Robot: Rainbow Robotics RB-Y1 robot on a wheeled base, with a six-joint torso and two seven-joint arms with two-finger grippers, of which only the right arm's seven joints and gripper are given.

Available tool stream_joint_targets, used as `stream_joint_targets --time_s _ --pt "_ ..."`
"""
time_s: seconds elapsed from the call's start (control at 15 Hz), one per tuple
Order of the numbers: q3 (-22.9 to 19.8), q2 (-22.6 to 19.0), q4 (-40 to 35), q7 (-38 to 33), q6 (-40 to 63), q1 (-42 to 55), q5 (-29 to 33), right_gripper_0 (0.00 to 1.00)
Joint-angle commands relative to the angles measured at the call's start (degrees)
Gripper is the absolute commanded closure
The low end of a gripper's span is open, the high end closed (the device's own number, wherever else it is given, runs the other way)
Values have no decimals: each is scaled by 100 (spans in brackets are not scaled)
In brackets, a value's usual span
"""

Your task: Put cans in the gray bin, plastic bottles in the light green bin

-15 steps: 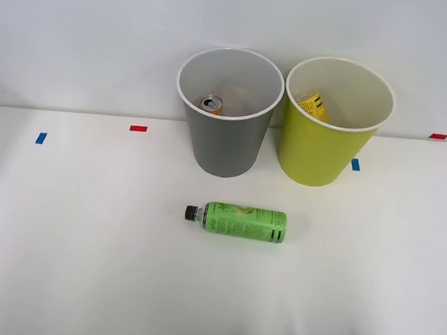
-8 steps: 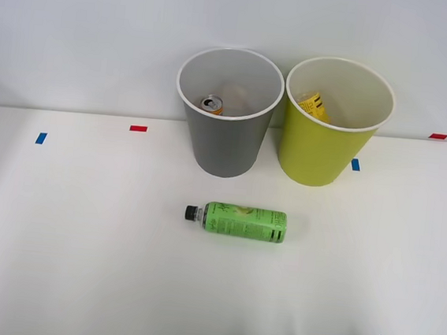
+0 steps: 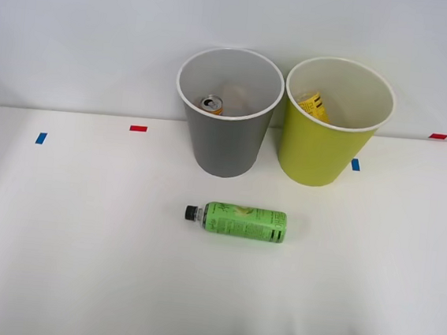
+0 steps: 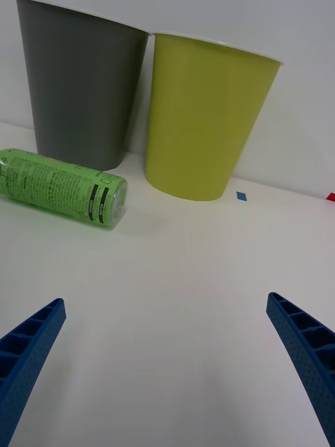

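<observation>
Just before the gray bin (image 3: 225, 136), a green-labelled plastic bottle (image 3: 237, 221) lies on its side on the white table (image 3: 82, 241), black cap pointing left. An orange can (image 3: 210, 104) sits inside that bin, and the light green bin (image 3: 333, 138) beside it holds something yellow-labelled (image 3: 313, 105). Nearer the robot than the bottle, the right gripper (image 4: 167, 363) has its blue fingers (image 4: 31, 342) spread wide, holding nothing.

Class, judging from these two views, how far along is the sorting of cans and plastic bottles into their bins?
Done: a small orange aluminium can sits inside the round gray plastic bin. A yellow-labelled item lies in the round lime-green plastic bin; what it is I cannot tell. In hand: nothing; the right gripper is open above the white table. Left: the green-labelled plastic bottle lies on its side and goes in the lime-green bin.
</observation>
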Motion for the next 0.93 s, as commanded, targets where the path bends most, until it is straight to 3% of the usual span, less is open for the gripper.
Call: stream_joint_targets --time_s 0.07,0.4,0.6,0.93 --pt "0 0 0 0 0 0 0 0" --pt "-70 0 185 35 53 -158 9 0" --pt "-308 -202 -53 18 167 -378 545 0" --pt "-360 -1652 -1978 -105 3243 -896 501 0"
